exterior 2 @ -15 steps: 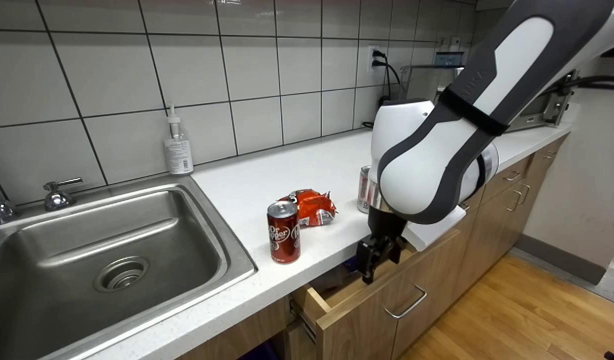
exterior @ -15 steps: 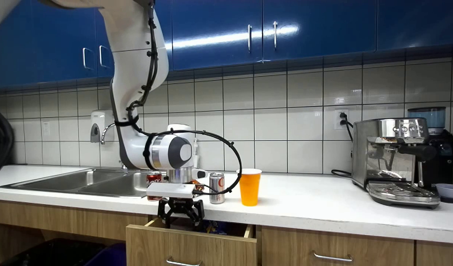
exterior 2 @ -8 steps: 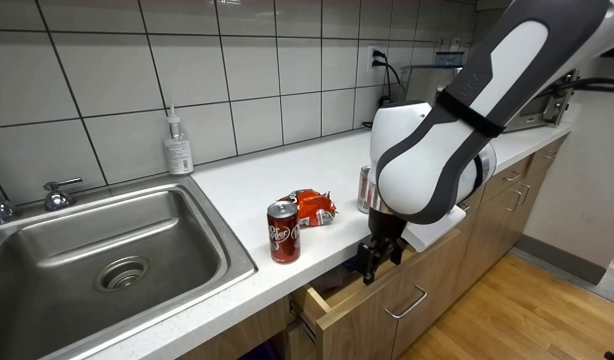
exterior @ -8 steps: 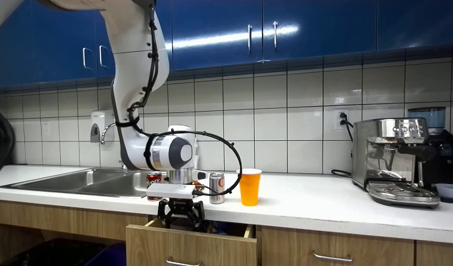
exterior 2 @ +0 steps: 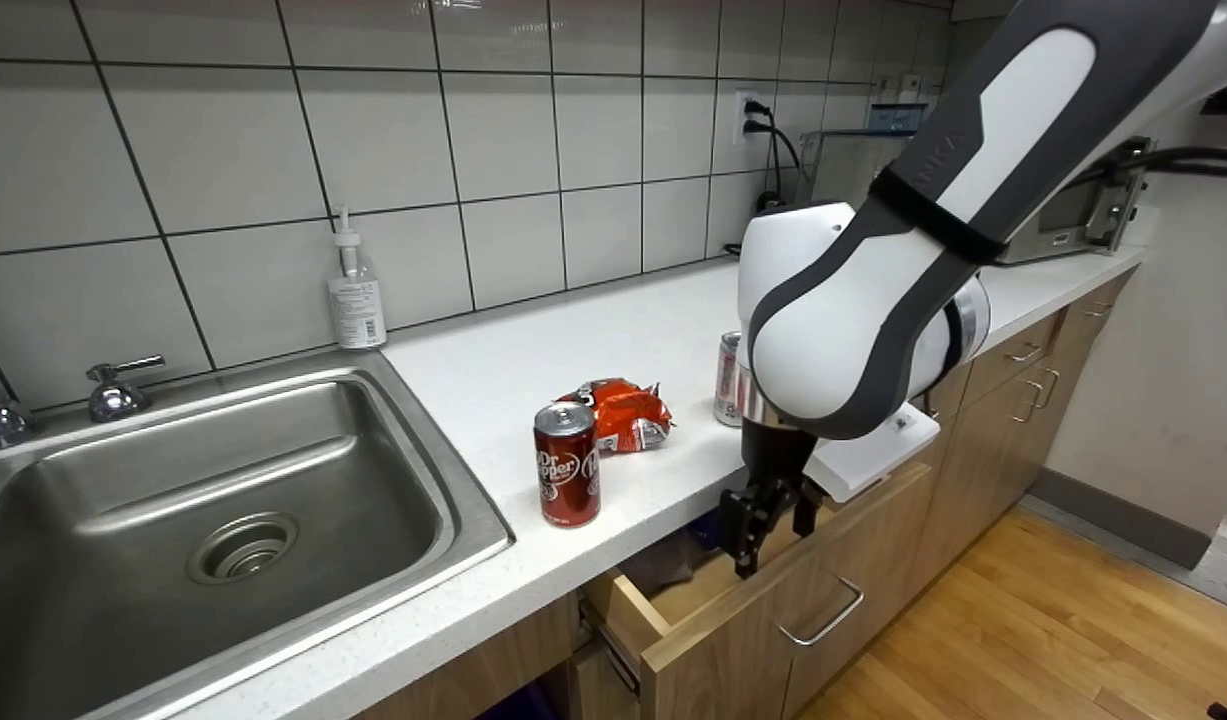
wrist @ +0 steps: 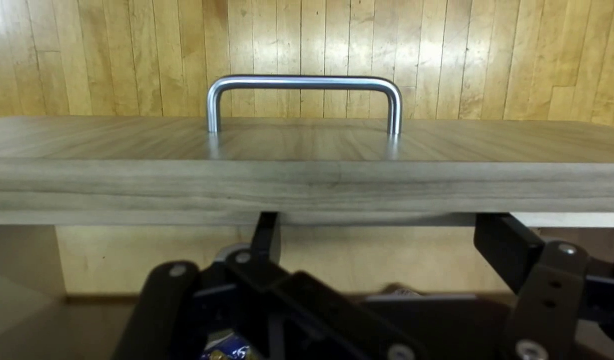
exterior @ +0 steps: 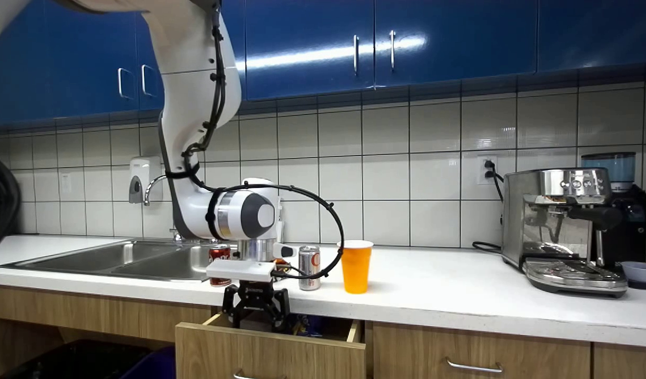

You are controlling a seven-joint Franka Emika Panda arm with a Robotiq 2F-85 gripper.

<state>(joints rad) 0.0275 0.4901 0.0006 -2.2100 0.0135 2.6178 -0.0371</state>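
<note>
Poking down into drawer (exterior: 270, 355), gripper (exterior: 258, 322) has 2 fingers (wrist: 508, 250) wide apart. They reach just behind front board (wrist: 307, 187); cannot tell if they touch it. Drawer is part way out, low in both exterior views. Shiny handle (wrist: 304, 81) shows at upper middle of wrist view. In exterior view, red can (exterior 2: 567, 485) stands near middle, crinkly orange bag (exterior 2: 628, 415) just behind it, sink (exterior 2: 123, 535) at lower left. In exterior view, silver can (exterior: 309, 268) and orange cup (exterior: 356, 268) stand on white counter (exterior: 433, 281), below middle.
</note>
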